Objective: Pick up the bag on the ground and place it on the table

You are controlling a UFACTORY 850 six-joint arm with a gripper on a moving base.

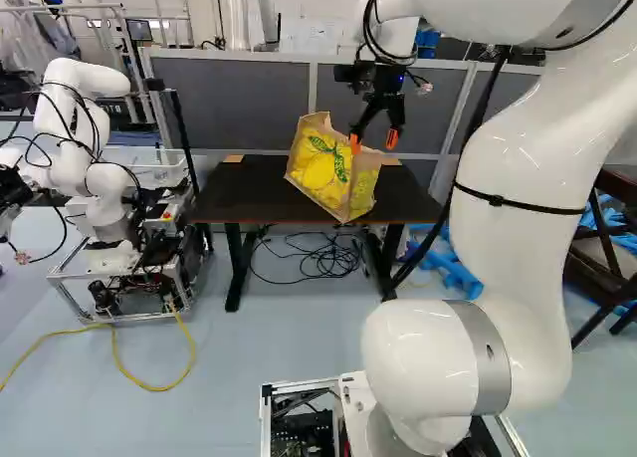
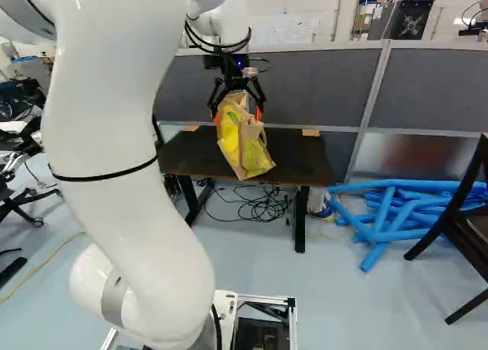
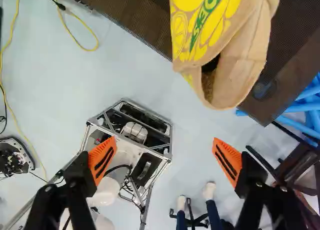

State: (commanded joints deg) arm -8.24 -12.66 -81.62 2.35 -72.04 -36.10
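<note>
My gripper (image 1: 374, 140) is over the dark table (image 1: 239, 183), and in the right base view the gripper (image 2: 237, 113) is at the bag's top. In the wrist view the gripper (image 3: 165, 157) stands wide open, nothing between its orange pads. The brown and yellow bag (image 1: 326, 168) is tilted at the table's front edge, its lower corner reaching about that edge in both base views. How its underside rests is hidden. From the wrist, the bag (image 3: 215, 29) appears ahead of the fingers, apart from both, its mouth partly folded.
Another robot (image 1: 95, 168) stands left of the table. Black cables (image 2: 263, 205) lie beneath the table. Blue tubes (image 2: 400, 213) and a dark chair (image 2: 469, 220) are to its right. A grey partition (image 2: 305, 87) runs behind. A person's legs (image 3: 212, 205) show near the base.
</note>
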